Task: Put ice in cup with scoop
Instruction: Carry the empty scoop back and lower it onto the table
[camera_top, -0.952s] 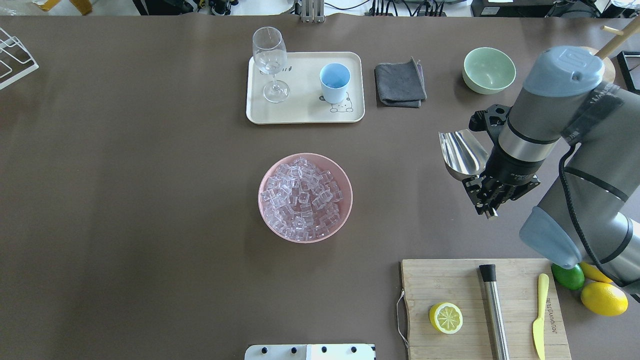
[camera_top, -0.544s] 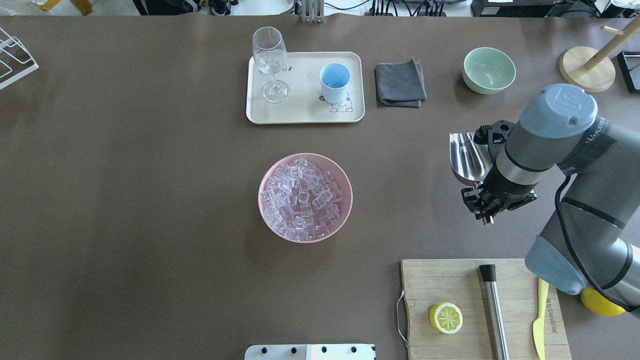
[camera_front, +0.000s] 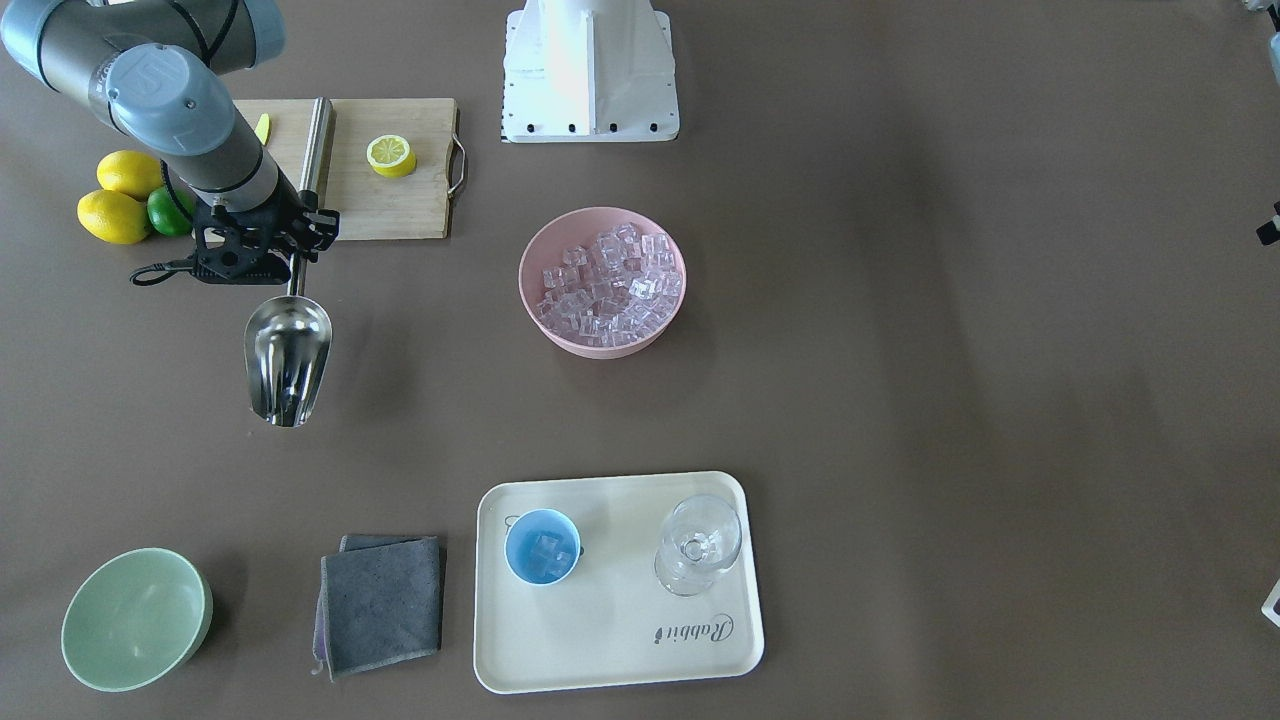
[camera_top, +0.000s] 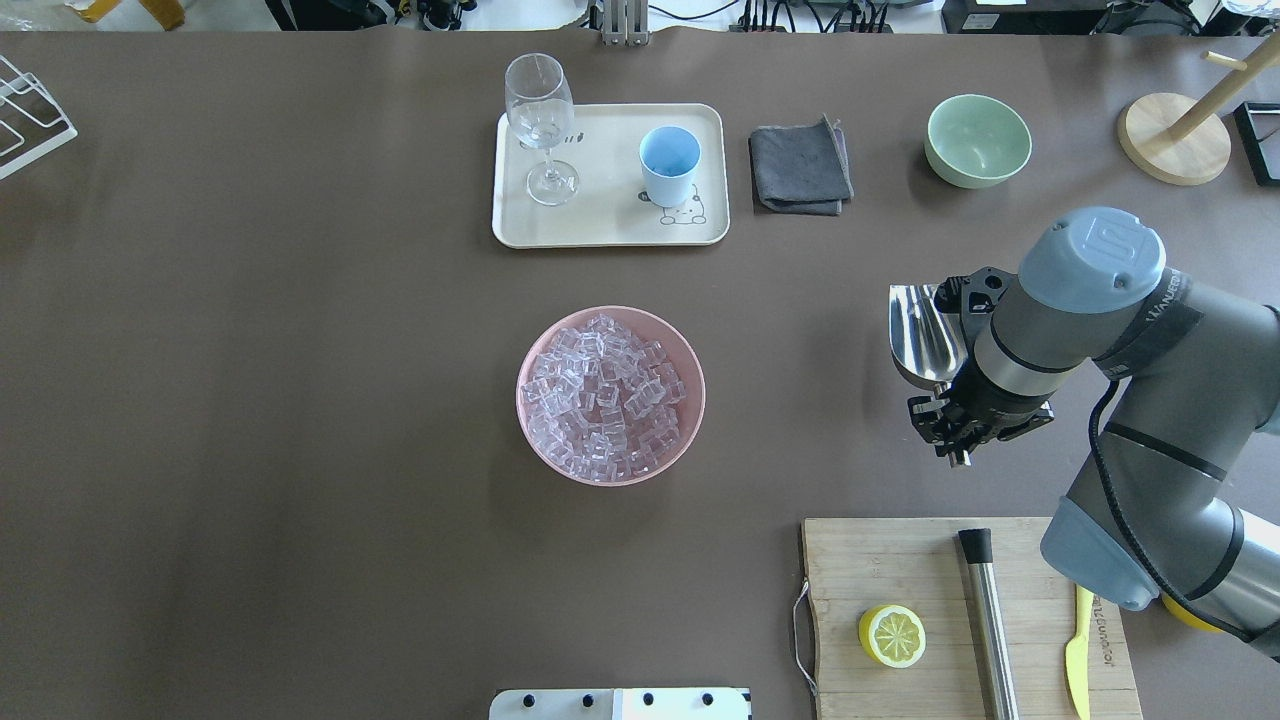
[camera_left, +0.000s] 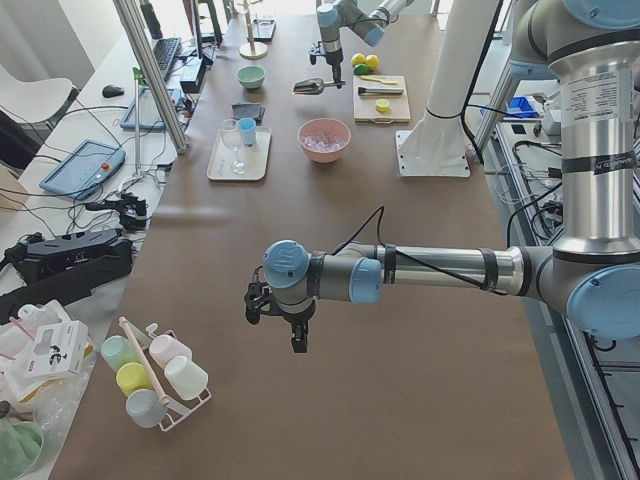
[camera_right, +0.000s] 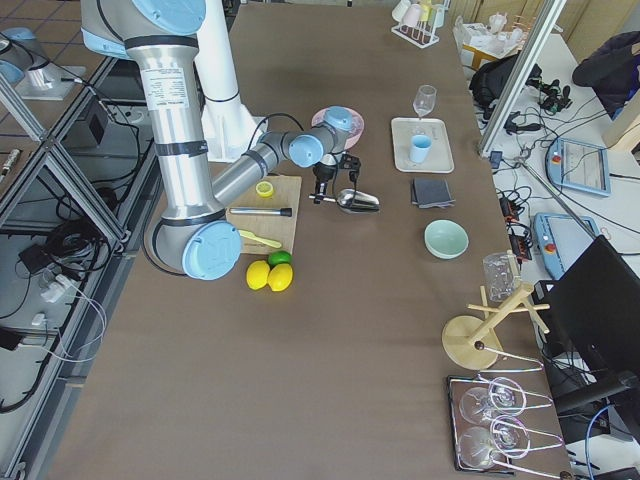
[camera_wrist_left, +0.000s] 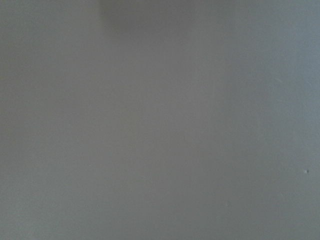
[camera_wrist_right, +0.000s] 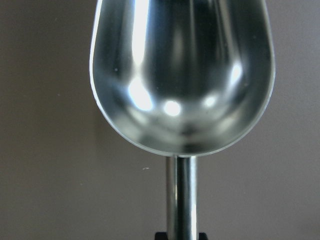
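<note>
Brown tabletop (camera_top: 300, 450); my right end effector (camera_front: 296, 262) clamps the scoop (camera_front: 287, 360) handle, empty trough upward for loading, well apart from the ice (camera_top: 605, 395) in the pink bowl (camera_top: 521, 400). Few cubes sit in the cup (camera_top: 670, 165) on the tray (camera_top: 600, 228); left end effector (camera_left: 298, 340): empty, cannot tell whether open or closed.

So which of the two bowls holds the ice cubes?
The pink bowl in the middle of the table, heaped with clear ice cubes. The pale green bowl beside the grey cloth is empty.
</note>
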